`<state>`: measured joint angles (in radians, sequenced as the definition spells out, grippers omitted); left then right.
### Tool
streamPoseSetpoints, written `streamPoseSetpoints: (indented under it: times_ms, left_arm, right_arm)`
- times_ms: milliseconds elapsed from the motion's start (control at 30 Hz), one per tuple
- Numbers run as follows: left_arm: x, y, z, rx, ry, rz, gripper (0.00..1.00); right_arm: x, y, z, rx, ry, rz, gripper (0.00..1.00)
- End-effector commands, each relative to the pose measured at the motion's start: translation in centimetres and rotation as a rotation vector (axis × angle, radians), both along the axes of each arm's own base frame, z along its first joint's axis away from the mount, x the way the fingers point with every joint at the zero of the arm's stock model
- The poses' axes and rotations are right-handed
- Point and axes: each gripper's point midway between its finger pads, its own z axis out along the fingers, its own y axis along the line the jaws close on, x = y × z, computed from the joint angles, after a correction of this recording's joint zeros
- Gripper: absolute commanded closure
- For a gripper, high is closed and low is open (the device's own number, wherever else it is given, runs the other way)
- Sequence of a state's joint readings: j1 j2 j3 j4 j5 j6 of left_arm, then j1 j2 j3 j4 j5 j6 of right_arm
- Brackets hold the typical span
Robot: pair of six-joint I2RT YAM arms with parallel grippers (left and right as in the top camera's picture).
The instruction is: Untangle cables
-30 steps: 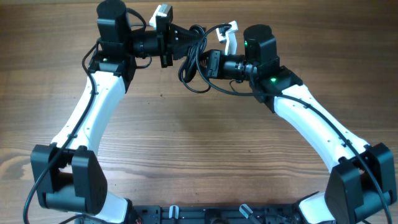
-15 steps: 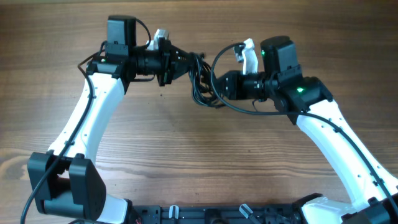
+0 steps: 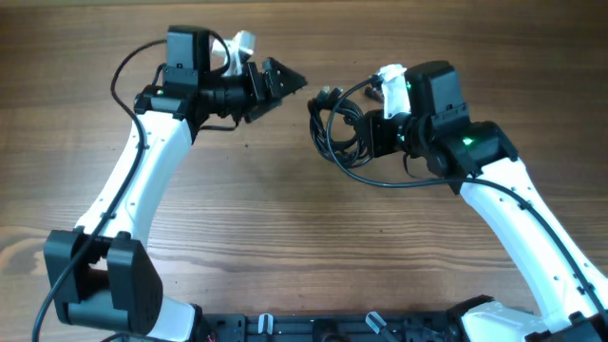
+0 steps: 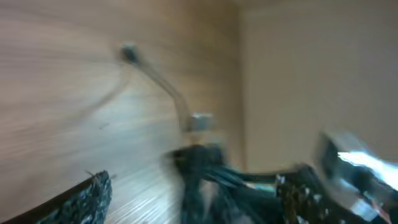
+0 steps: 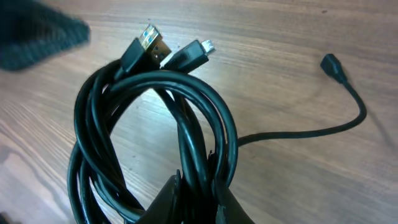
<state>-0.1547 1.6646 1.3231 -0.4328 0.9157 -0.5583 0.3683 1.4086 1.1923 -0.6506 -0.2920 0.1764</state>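
Clamped shut in the right gripper (image 5: 194, 198): coil of thin black cables (image 5: 186, 134), over the brown wooden table (image 3: 285, 237), right of centre. Spread wide and holding nothing: left gripper (image 3: 283, 78), apart from the coil. Risk of tightening the loops if pulled from this single pinch, several strands being caught together; risk of the plug-ended loose tail (image 5: 298, 132) snagging. Left wrist view blurred. Crossings inside the pinch hidden; true knot or mere coil, cannot tell
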Motion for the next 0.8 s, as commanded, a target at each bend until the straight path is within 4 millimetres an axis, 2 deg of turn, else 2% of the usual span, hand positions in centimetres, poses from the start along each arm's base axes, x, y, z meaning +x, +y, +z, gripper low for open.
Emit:
streamPoseSetpoints:
  times_ms: [0, 67, 100, 167, 200, 300, 367, 400, 467, 500, 533, 567, 667, 767]
  left_arm:
    - [-1.9, -1.6, 2.9, -0.148, -0.085, -0.184, 0.1]
    - [-3.1, -2.8, 2.2, -0.124, -0.091, -0.234, 0.12]
    - [-3.5, -3.1, 0.7, -0.061, -0.051, -0.217, 0.16]
    - [-3.7, -2.2, -2.5, 0.094, 0.045, -0.134, 0.19]
    - [-4.4, -2.0, -3.4, 0.132, 0.067, -0.144, 0.21]
    - [-5.7, -3.4, -3.7, 0.155, 0.044, -0.213, 0.2]
    - [-5.9, -3.7, -4.3, 0.19, 0.044, -0.213, 0.22]
    - [-5.7, -3.7, -4.6, 0.198, 0.047, -0.209, 0.26]
    - [-5.0, -3.7, -5.3, 0.197, 0.057, -0.195, 0.46]
    - [-4.6, -3.7, -5.8, 0.201, 0.078, -0.173, 0.62]
    - [-4.1, -3.4, -6.8, 0.221, 0.123, -0.127, 0.92]
    - [-4.0, -3.3, -7.2, 0.227, 0.134, -0.122, 0.96]
    - [-3.7, -3.0, -7.4, 0.232, 0.156, -0.097, 0.96]
    - [-3.3, -2.4, -7.4, 0.226, 0.173, -0.07, 0.96]
  right_arm:
    - [0.4, -0.1, 0.3, -0.027, -0.037, 0.026, 0.96]
    - [0.5, -0.1, 0.3, -0.026, -0.039, 0.026, 0.96]
    - [0.5, 0.0, 0.4, -0.024, -0.042, 0.025, 0.96]
    - [0.5, 0.2, 0.5, -0.011, -0.043, 0.034, 0.96]
    - [0.5, 0.6, 0.8, 0.01, -0.046, 0.049, 0.96]
    - [0.5, 1.5, 1.5, 0.058, -0.061, 0.081, 0.96]
    - [0.2, 2.1, 1.8, 0.088, -0.058, 0.107, 0.96]
    - [0.1, 2.2, 1.8, 0.094, -0.055, 0.114, 0.96]
    - [-0.2, 2.5, 1.9, 0.111, -0.045, 0.127, 0.96]
    - [-0.4, 2.8, 2.1, 0.13, -0.042, 0.144, 0.96]
    - [-0.4, 3.0, 2.3, 0.149, -0.036, 0.14, 0.96]
    - [-0.4, 3.1, 2.5, 0.164, -0.033, 0.141, 0.96]
    - [-0.7, 3.3, 4.3, 0.331, 0.023, 0.16, 0.96]
    - [0.7, -0.2, 5.5, 0.473, 0.094, 0.055, 0.96]
